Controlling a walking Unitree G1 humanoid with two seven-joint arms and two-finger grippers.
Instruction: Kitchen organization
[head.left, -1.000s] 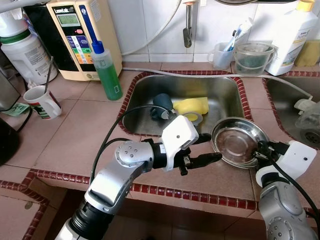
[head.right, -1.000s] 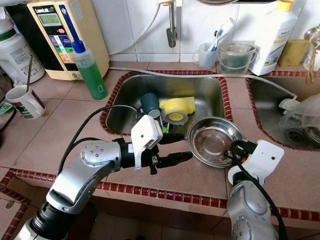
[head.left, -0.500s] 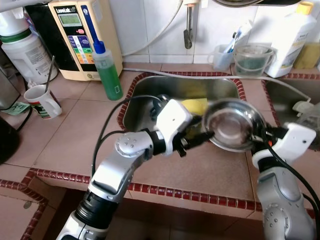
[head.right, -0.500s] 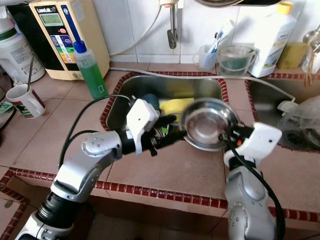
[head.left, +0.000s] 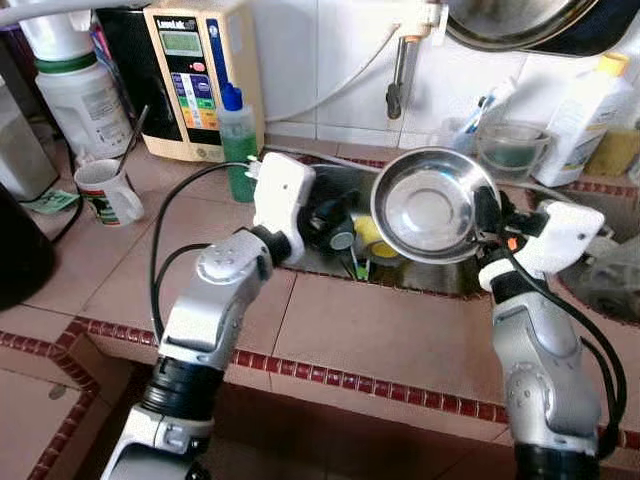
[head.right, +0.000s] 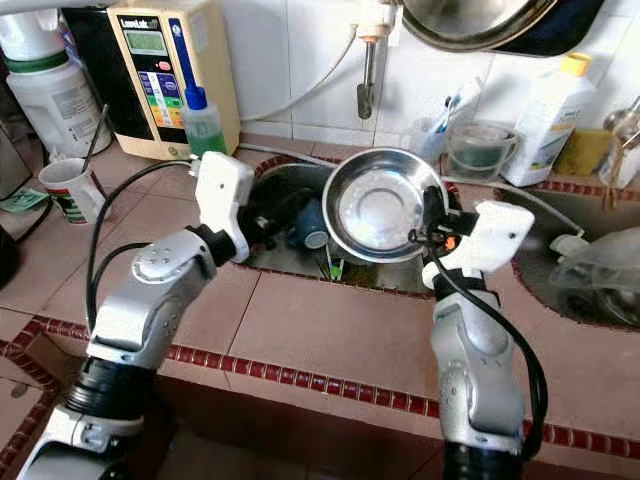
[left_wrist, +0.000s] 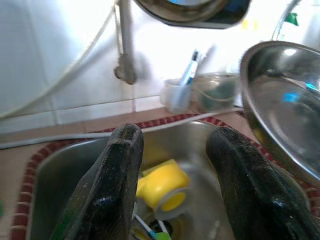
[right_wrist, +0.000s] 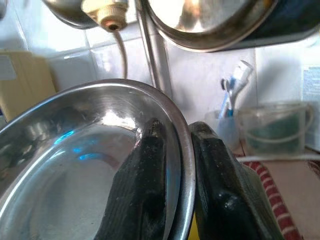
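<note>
Right gripper (right_wrist: 172, 150) is pinching the steel bowl (head.left: 432, 205) by its rim; likely light, rigid, slippery; left gripper (left_wrist: 175, 165) is hovering with fingers spread.

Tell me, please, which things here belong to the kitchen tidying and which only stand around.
In the job:
- steel bowl, pinched at its rim by the right gripper
- left gripper, open above the sink

Standing around:
- green soap bottle
- mug
- white jug
- toothbrush cup
</note>
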